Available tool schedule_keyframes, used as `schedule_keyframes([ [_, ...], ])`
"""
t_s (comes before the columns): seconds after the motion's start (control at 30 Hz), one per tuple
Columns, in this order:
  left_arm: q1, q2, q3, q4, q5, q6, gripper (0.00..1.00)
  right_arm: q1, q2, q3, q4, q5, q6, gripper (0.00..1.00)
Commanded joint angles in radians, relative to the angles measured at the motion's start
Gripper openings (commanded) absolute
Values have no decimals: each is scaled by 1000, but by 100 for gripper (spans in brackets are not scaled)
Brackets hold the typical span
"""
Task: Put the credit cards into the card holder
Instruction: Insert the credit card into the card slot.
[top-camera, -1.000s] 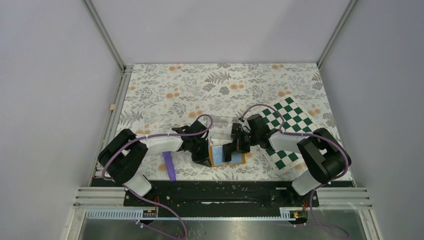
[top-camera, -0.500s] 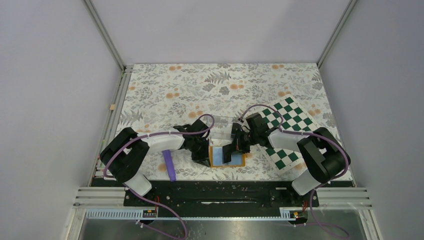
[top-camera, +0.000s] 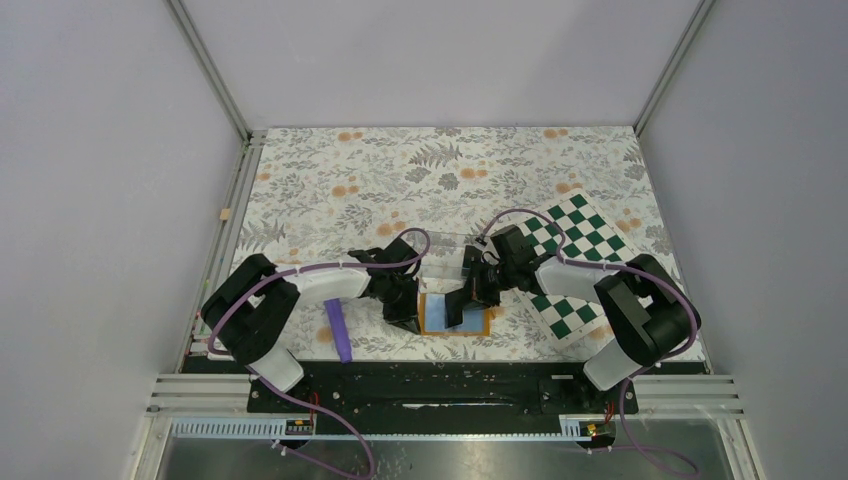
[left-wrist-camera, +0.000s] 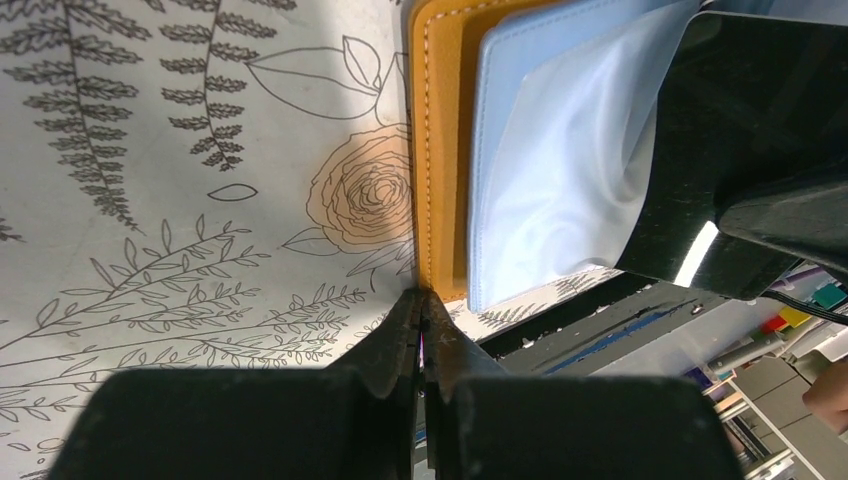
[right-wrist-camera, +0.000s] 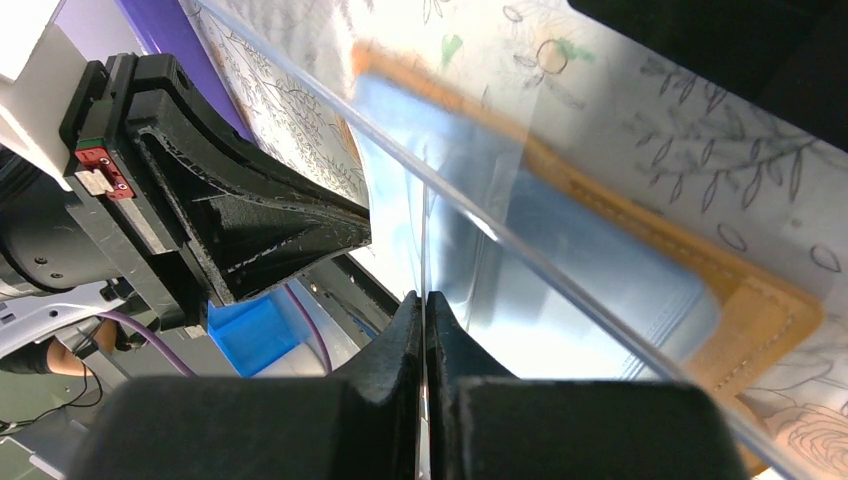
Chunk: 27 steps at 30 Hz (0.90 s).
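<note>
Pinching a credit card (top-camera: 455, 311) over the card holder (top-camera: 480, 325) at lower centre, the right gripper (top-camera: 468, 297) faces the closed left gripper (top-camera: 411, 321)

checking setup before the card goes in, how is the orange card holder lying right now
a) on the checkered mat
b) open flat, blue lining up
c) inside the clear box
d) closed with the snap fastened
b: the card holder lies open on the floral table cover, and its light blue lining faces up in both the top and left wrist views.
</note>
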Motion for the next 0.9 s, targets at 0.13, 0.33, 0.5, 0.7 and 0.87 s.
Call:
schedule_keyframes([
  [0.13,-15,24,35,9,-55,10,0,11,36,-51,-180,67,80,0],
  [0.33,-17,21,31,10,-65,-9,0,11,-28,-60,-167,92,32,0],
  [0.5,-4,-24,27,28,-81,-32,43,11,-59,-89,-137,117,12,0],
  [0.7,60,-46,1,132,-17,-58,46,11,-60,-95,-118,118,-9,0],
  [0.87,71,11,50,92,-8,-13,38,11,-41,-72,-100,101,-11,0],
])
